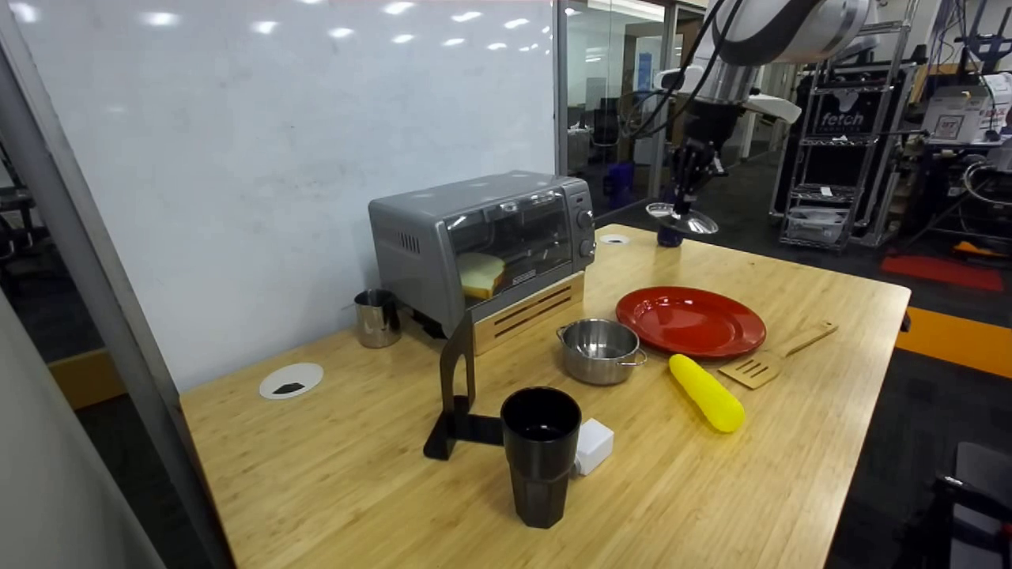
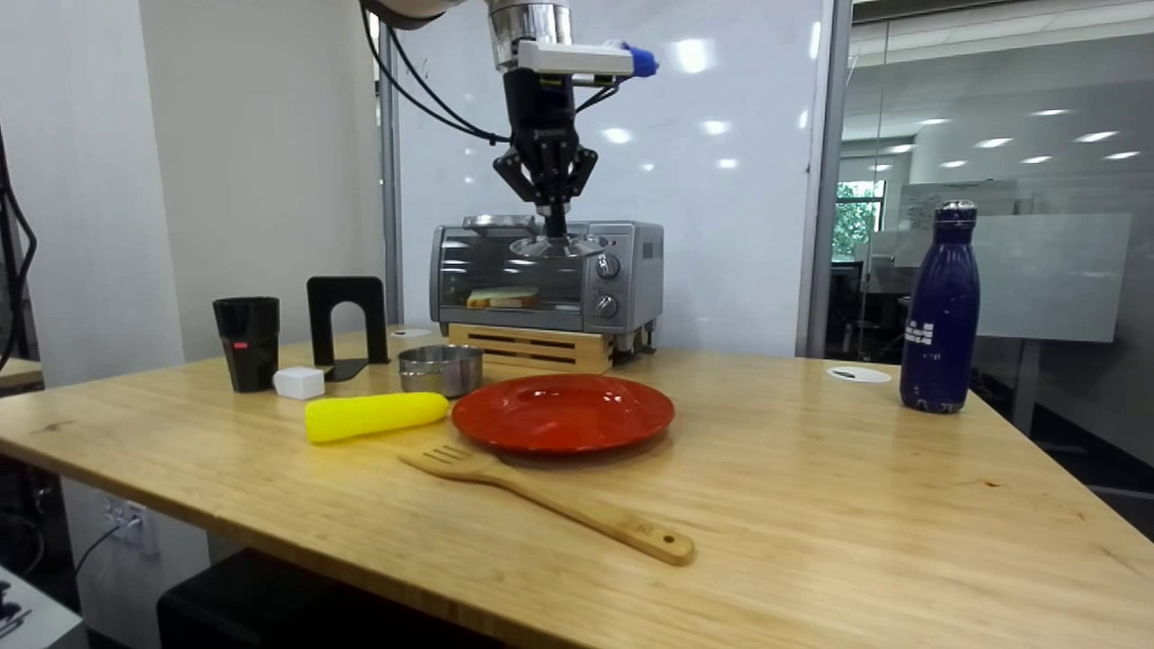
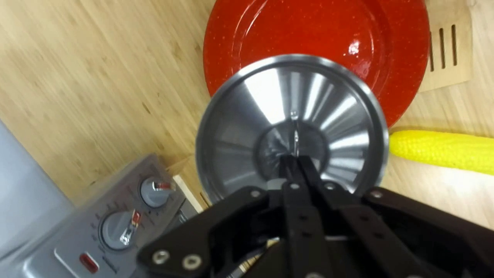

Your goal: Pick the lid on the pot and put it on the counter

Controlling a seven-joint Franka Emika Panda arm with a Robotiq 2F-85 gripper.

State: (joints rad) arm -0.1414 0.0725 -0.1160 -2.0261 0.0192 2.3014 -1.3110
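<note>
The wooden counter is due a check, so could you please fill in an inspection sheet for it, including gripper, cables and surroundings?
Surface: light-brown counter with plank grain and a few small dark marks.
Job's things: lid held in the air, not yet on the counter; pot uncovered near the red plate.
Clutter: red plate, yellow corn, slotted spatula, black cup, white block, black bookend, metal cup, toaster oven, dark blue bottle.
Gripper: closed, holding the lid by its handle.
Cables: black, hanging beside the arm in both exterior views.
Surroundings: white board behind the toaster oven; orange strip on the dark floor.
</note>
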